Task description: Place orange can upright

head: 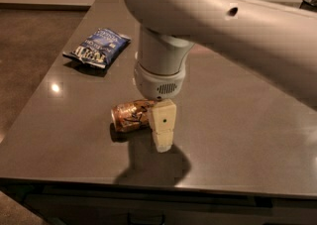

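Observation:
The orange can lies on its side on the dark grey table, near the front middle, with its silver top facing left. My gripper hangs straight down from the big white arm and is down at the can's right end, covering that end from this view. The gripper's tip is close to the tabletop. The far side of the can's right end is hidden behind the gripper.
A blue chip bag lies flat at the back left of the table. The table's front edge runs just below the gripper's shadow. The white arm spans the upper right of the view.

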Controlling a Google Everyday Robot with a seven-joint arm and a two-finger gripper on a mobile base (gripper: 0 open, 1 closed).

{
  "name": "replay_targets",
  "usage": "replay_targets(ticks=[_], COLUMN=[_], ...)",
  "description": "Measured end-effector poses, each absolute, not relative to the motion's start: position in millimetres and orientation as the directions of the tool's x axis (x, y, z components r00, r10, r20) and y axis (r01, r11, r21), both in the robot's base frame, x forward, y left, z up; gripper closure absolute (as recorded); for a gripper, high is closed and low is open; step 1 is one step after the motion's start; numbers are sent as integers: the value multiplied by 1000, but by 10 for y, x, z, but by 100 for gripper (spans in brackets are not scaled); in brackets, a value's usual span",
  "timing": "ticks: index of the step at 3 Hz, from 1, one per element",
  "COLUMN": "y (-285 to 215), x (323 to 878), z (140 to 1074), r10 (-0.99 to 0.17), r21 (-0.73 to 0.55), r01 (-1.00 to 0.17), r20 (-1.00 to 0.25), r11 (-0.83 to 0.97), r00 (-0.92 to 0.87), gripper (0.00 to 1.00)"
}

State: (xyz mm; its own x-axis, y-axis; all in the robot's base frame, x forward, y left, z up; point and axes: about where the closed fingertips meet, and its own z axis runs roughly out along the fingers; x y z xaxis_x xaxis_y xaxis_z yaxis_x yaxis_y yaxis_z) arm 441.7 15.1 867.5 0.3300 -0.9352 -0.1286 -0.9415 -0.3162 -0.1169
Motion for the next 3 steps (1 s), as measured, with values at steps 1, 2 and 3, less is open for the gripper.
replay_targets(ticks=[1,2,3], y=[285,445,524], x=[4437,4427,4415], z=[8652,8635,8590], r10=[-935,-939,-942], r21=[-123,-119,-110], r01=[-944,-946,-947], r20=[-147,-136,-120], r11=[-307,-302,-301], r00=[323,317,314], gripper=[0,0,0])
